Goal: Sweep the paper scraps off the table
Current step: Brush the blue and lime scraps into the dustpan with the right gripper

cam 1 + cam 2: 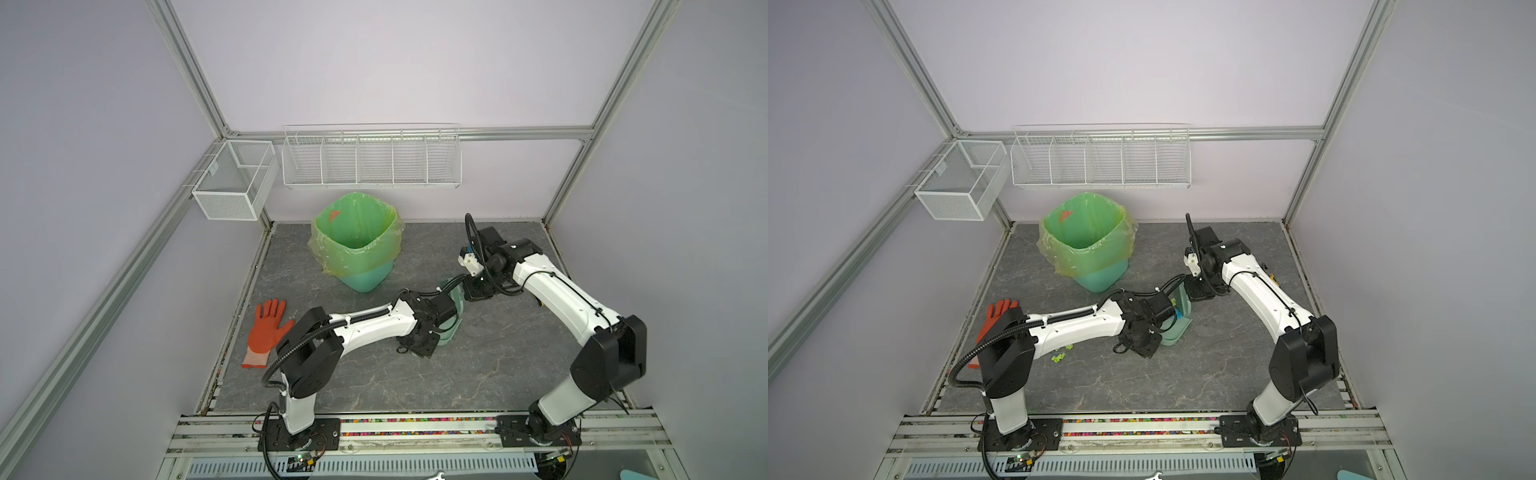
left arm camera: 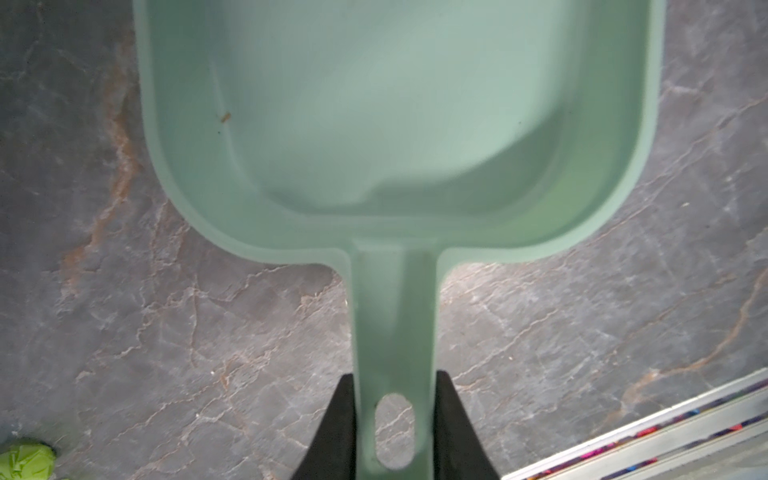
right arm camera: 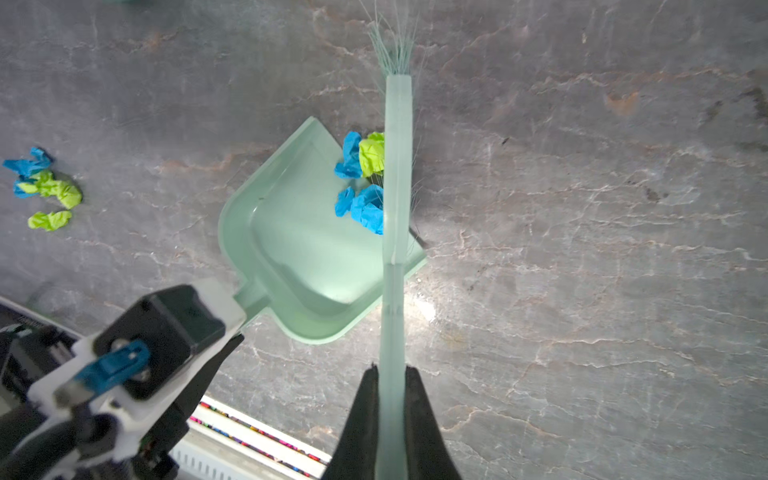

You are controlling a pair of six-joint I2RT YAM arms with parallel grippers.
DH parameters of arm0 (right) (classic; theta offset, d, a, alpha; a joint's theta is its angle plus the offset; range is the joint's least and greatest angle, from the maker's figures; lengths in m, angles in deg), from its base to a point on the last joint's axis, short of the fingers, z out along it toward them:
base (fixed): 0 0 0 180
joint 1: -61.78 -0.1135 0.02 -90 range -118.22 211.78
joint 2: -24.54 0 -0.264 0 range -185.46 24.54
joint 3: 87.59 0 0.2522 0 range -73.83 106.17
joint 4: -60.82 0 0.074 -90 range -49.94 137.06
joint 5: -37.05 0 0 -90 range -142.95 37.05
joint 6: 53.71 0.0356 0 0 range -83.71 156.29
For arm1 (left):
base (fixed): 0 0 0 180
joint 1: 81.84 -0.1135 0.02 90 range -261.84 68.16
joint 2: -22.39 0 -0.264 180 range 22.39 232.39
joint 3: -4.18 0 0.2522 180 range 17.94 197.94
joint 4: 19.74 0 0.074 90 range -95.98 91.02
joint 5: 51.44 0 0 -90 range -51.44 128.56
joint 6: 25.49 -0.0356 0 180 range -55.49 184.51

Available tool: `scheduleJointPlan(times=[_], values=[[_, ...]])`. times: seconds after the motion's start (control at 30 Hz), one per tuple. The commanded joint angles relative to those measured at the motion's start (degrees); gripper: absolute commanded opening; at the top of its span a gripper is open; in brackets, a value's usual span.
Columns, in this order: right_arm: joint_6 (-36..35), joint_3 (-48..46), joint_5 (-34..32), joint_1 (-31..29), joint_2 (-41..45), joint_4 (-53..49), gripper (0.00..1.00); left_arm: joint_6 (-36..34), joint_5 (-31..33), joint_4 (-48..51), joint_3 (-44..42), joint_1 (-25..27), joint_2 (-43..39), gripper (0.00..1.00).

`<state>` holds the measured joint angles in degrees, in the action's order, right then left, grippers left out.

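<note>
Nearest us, a few paper scraps point(image 1: 1060, 355) lie on the table point(image 1: 1142, 382) beside the left arm point(image 1: 1084, 322); light and crumpled, we judge them better brushed than pinched. The left gripper point(image 2: 395, 415), stretched low, clamps the dustpan point(image 2: 395, 104) handle; at its lip more scraps rest against the brush point(image 3: 397, 166), clenched in the downward-pointing right gripper point(image 3: 392, 399)

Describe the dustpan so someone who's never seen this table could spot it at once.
From the green-lined bin at the back of the table, come forward to where the arms meet. The dustpan sits there, handle in the left pincer. It is the wide mint scoop; the brush at its lip is a thin stick.
</note>
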<state>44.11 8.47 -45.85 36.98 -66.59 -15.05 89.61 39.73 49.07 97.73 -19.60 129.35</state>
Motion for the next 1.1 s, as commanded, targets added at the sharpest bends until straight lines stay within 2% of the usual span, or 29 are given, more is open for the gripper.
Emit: scheduleJointPlan(times=[0.0,0.2,0.43,0.77,1.07], values=[[-2.63,-2.35,8.46,-1.19,3.97,0.15,0.07,-0.84,-0.16,1.30,0.98,-0.19,1.33,0.00],[1.20,-5.12,9.18,-0.30,9.99,2.76,0.07,-0.79,0.23,1.44,0.91,-0.19,1.33,0.00],[5.76,-4.66,4.51,3.34,11.21,4.31,0.07,-0.48,0.21,1.16,0.24,-0.19,0.82,0.00],[6.62,2.98,-4.74,5.20,3.31,4.03,0.07,0.07,0.43,1.12,-0.16,-0.27,0.47,0.00],[5.26,9.17,-4.08,5.20,-5.98,4.51,0.07,-0.12,0.48,1.21,0.27,-0.45,1.23,0.00]])
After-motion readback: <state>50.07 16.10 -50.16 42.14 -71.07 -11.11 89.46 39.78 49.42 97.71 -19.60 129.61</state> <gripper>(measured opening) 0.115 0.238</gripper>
